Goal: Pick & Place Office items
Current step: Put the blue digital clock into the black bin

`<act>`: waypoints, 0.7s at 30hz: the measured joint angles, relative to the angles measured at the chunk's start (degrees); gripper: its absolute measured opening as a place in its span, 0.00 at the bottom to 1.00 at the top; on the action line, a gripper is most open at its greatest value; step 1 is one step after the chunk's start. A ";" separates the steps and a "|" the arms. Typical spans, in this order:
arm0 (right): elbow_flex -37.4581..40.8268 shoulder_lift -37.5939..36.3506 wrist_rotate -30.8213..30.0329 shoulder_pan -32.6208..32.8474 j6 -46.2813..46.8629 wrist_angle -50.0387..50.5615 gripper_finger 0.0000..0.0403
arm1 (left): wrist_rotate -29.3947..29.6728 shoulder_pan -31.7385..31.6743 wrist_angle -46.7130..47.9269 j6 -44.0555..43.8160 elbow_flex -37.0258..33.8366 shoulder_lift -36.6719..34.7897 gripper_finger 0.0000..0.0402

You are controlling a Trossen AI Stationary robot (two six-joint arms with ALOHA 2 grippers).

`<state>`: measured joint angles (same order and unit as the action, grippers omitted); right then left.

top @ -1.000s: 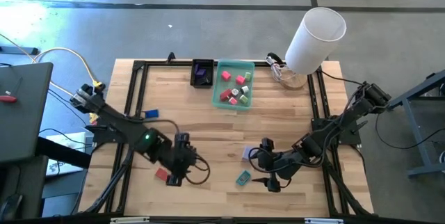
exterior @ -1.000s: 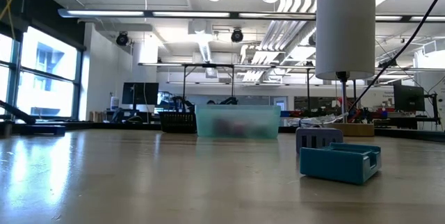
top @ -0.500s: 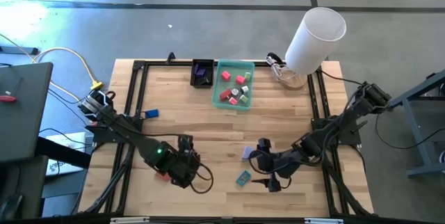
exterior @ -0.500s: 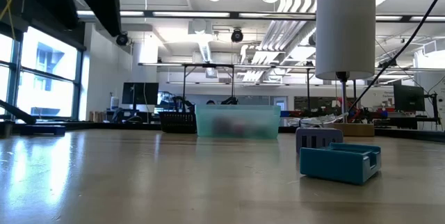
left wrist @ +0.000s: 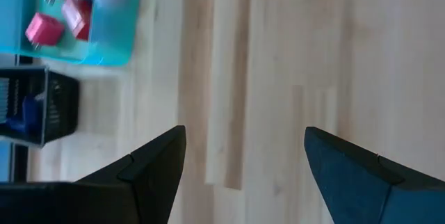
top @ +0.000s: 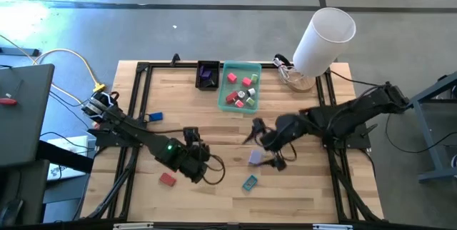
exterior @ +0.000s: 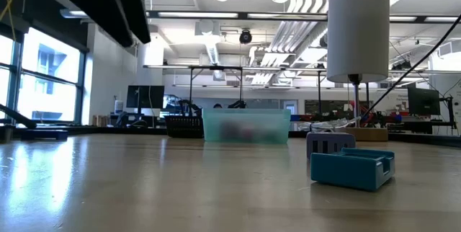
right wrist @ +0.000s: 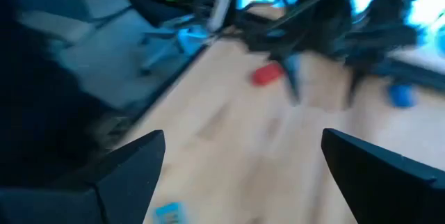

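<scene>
Looking straight down in the high view, a wooden counter (top: 214,126) carries two dark arms. The left claw (top: 202,160) hangs well above the near-left middle of the counter; its fingers cannot be told apart here. A red block (top: 167,179) lies just beside it, nearer the front edge. The right claw (top: 261,143) is raised over the middle, fingers spread wide and empty. A purple piece (top: 255,158) lies under and between its fingertips, and a teal clip (top: 249,183) lies nearer the front. A blue piece (top: 154,117) rests on the left. At the far edge, a translucent green tray (top: 243,71) holds red, pink and white blocks (top: 240,91), with a small black tray (top: 208,74) touching its left side. A big white cylinder (top: 323,41) stands upright at the far right corner.

In the low view, the teal clip (exterior: 352,167) sits close on the right, the purple piece (exterior: 330,143) just behind it, the green tray (exterior: 245,125) farther back, and the white cylinder (exterior: 358,30) hangs above.

In the left wrist view, the left claw (left wrist: 243,154) is open, holding nothing over bare wood. The green tray (left wrist: 111,50) with pink blocks (left wrist: 43,28) and the black tray (left wrist: 52,109) show at one corner.

In the right wrist view, the right claw (right wrist: 243,154) is open and empty. The red block (right wrist: 265,74) and blue piece (right wrist: 401,95) lie far off, blurred.
</scene>
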<state>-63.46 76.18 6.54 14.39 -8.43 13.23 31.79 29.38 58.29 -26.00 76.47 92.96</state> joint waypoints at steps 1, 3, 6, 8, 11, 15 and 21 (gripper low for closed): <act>0.03 -0.65 -1.23 -1.47 -1.33 0.39 0.93 | -0.55 -0.66 0.81 0.02 0.00 -0.14 0.71; 0.01 -1.47 -1.96 -5.26 -3.66 0.09 0.93 | -2.06 -1.88 3.37 1.55 0.00 -0.34 0.71; 0.00 -1.94 1.35 -11.08 -6.81 0.23 0.93 | -2.45 -2.98 7.57 2.18 0.00 -0.29 0.71; 0.02 -1.79 5.86 -15.19 -8.31 0.32 0.93 | -2.53 -4.02 9.88 3.15 0.00 -0.32 0.71; 0.02 -0.50 12.32 -20.30 -9.18 0.23 0.93 | -2.70 -6.32 12.06 6.41 0.00 -0.54 0.71; 0.07 1.69 16.22 -24.81 -9.59 0.40 0.93 | -3.62 -10.17 12.10 13.66 0.00 -1.41 0.71; 0.09 3.45 11.80 -26.89 -6.74 0.34 0.93 | -19.86 -16.87 14.55 20.61 0.00 -5.21 0.71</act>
<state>-63.37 79.64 18.34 -12.49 -15.18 13.57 11.92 12.51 72.84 -5.39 76.47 87.75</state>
